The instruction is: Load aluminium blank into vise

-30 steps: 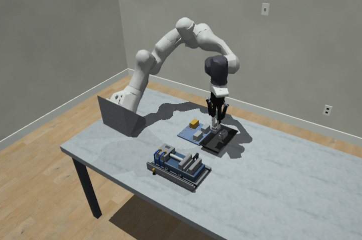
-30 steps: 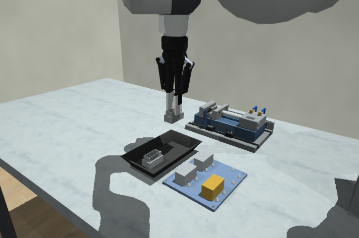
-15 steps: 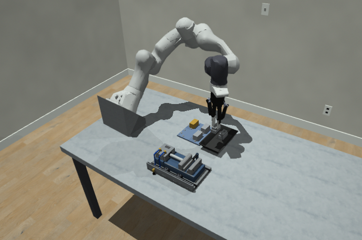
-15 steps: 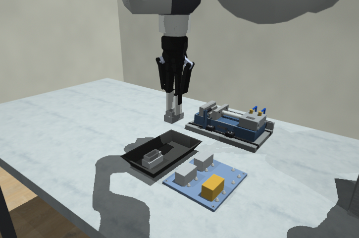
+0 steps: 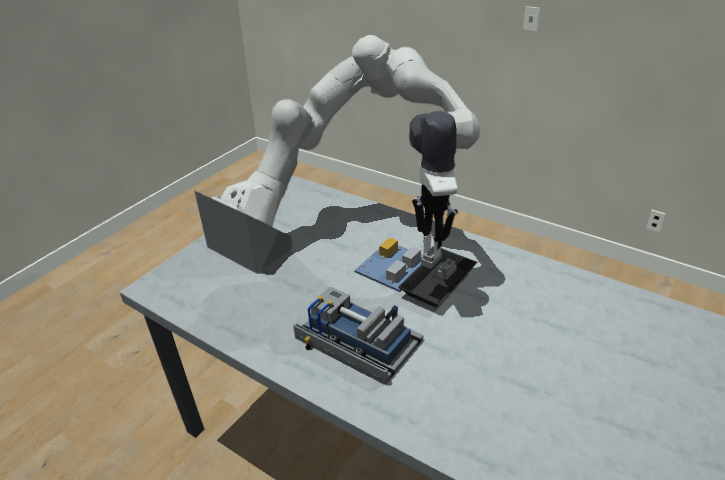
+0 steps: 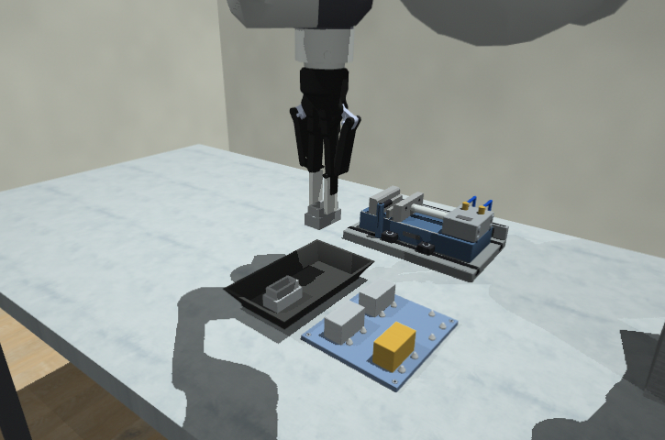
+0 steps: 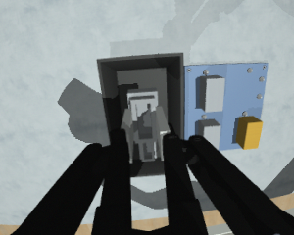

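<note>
My gripper (image 6: 323, 204) is shut on a grey finished part (image 6: 321, 214) and holds it in the air above the black outfeed tray (image 6: 302, 277). The held part also shows in the wrist view (image 7: 146, 132), over the tray. A second finished part (image 6: 282, 292) lies in the tray, pocket up. Two aluminium blanks (image 6: 343, 321) (image 6: 377, 296) and a brass blank (image 6: 393, 345) sit on the blue infeed plate. The vise (image 6: 426, 230) stands open with nothing in its opening.
The vise (image 5: 357, 333) stands near the table's front edge, apart from the plate (image 5: 382, 266) and the tray (image 5: 437, 277). A grey wedge-shaped housing (image 5: 241, 232) stands at the arm's base. Small pins stick up from the infeed plate.
</note>
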`<state>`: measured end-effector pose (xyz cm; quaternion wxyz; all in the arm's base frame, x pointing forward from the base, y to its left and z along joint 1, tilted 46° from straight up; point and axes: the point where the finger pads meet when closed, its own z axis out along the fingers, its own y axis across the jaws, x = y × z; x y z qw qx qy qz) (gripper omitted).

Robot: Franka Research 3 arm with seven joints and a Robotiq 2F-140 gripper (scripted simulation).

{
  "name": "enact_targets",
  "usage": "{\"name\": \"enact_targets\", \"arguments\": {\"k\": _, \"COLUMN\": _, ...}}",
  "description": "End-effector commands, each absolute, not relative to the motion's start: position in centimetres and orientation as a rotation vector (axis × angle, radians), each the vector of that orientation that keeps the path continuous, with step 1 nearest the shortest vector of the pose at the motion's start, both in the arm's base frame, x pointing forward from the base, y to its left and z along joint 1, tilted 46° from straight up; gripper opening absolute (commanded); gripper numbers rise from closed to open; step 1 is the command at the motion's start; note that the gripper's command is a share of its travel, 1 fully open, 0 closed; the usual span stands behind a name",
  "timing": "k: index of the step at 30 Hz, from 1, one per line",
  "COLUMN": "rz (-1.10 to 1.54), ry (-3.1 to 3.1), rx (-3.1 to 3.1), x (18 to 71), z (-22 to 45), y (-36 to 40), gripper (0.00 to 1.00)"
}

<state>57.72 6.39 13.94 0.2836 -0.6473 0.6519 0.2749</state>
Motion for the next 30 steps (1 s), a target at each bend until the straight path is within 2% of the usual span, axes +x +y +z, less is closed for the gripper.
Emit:
{"name": "enact_targets", "arguments": {"k": 1, "rz": 0.734, "ry": 1.749, "rx": -1.729, "x": 57.8, "z": 13.7, "y": 6.6, "gripper": 0.00}}
{"name": "enact_targets", "arguments": {"k": 30, "rz": 0.734, "ry": 1.749, "rx": -1.729, "x": 57.8, "z": 10.3, "y": 10.1, "gripper": 0.00}}
